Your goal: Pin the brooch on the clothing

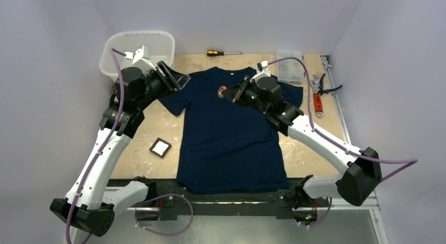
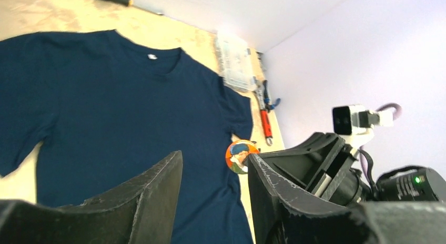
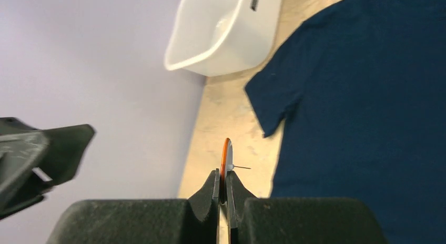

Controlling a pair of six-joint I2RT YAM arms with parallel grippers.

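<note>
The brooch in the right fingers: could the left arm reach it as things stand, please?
Probably yes: the left fingers stand open facing the brooch, which the right fingers pinch edge-on above the shirt, with nothing between.

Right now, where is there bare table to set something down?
Bare wood lies left of the T-shirt, around the black tray, and right of its hem. The far right corner, with clear box and pliers, is crowded.

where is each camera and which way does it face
top: above and behind the arms, looking down at the shirt on the table; both arms show
left wrist: on the left arm, facing across the shirt to the brooch; left gripper open below
right wrist: facing the bin; right gripper shut on the brooch
shared: all three show shirt and brooch
</note>
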